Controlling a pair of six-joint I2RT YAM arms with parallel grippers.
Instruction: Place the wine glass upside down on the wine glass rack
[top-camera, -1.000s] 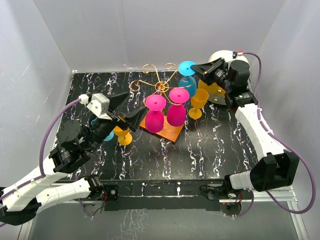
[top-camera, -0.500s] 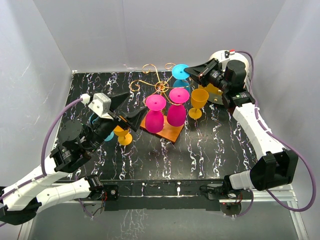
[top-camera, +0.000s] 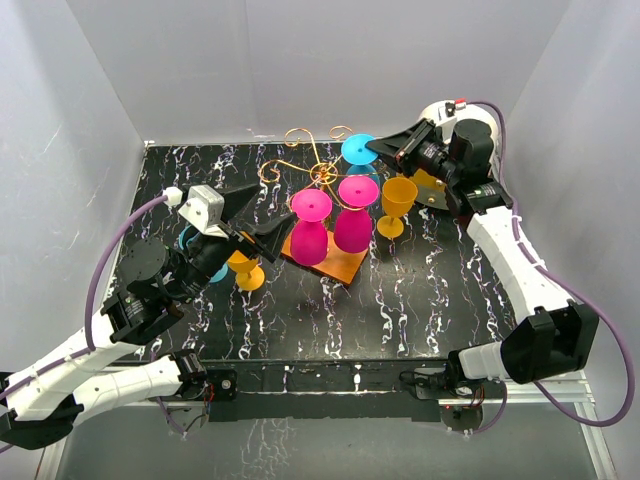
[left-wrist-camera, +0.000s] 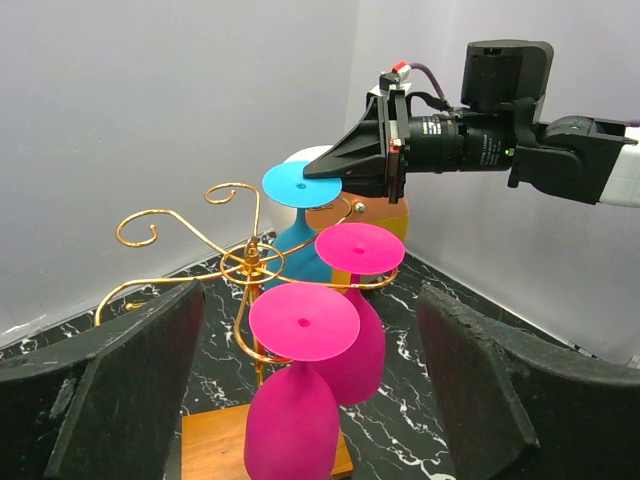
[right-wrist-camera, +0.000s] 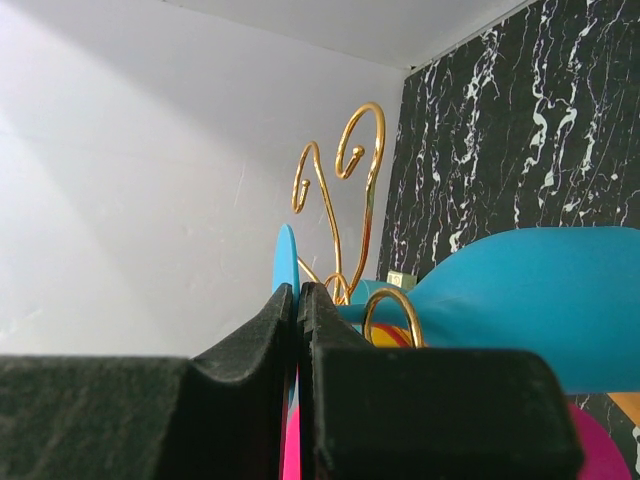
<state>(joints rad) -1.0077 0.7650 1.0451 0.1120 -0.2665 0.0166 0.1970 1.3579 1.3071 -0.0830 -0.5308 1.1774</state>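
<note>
pinching the blue wine glass (top-camera: 358, 148) by its foot at the rack (top-camera: 345, 262), right pincer (top-camera: 372, 146) closed; left pincer (top-camera: 268, 208) gapes empty.

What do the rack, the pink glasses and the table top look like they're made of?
Rack: thin gold wire, probably metal, glossy, with bright glints on the curls. Its base: orange-brown, looks like smooth wood. Pink glasses: opaque, even colour, soft sheen, likely plastic rather than glass. Table top: black with white veins, marble-look; real stone or printed sheet, I cannot tell.
</note>
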